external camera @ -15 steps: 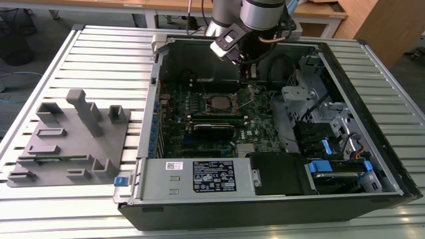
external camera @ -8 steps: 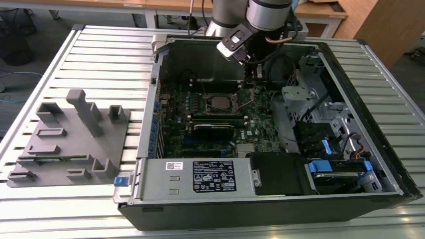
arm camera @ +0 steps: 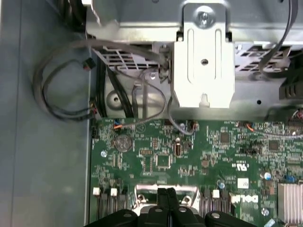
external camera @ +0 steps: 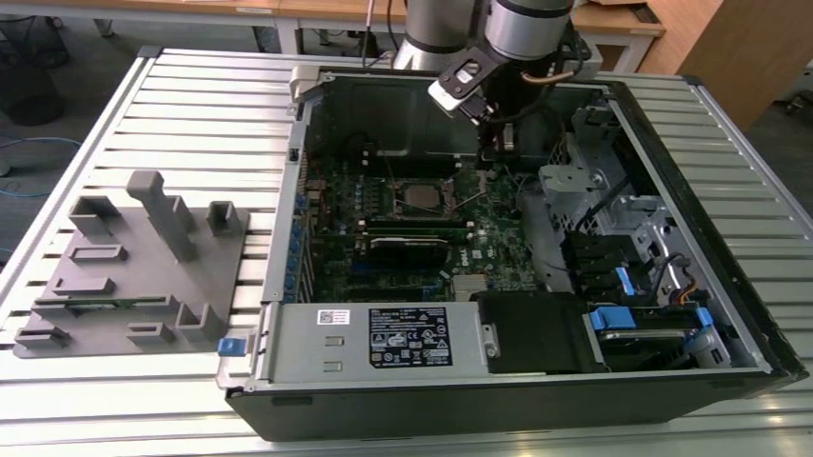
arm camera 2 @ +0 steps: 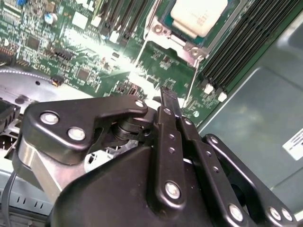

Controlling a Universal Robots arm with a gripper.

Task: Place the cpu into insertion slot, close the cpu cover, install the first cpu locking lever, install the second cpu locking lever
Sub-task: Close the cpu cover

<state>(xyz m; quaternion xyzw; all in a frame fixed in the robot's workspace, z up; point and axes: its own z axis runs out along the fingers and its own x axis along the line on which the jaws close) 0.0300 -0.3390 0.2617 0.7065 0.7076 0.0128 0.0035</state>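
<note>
The cpu (arm camera 2: 199, 14), pale and silvery, lies in the insertion slot (external camera: 420, 195) on the green board inside the open computer case. The silver frame of the cpu cover (arm camera 2: 175, 40) lies around it. A thin wire locking lever (arm camera 2: 191, 85) slants away from the socket's corner toward my fingers; in the exterior view it shows as a lever (external camera: 475, 197) sticking out at the socket's right. My gripper (external camera: 498, 152) hangs above the board, behind and to the exterior view's right of the socket. Its black fingers (arm camera: 161, 201) are shut together with nothing between them.
A grey fixture plate (external camera: 128, 267) with upright blocks lies on the slatted table at the exterior view's left. Inside the case are black memory slots (arm camera 2: 236, 42), a metal drive bracket (arm camera: 203, 61), loose cables (arm camera: 61, 94), a small heatsink (arm camera: 289, 201) and the power supply (external camera: 375, 338).
</note>
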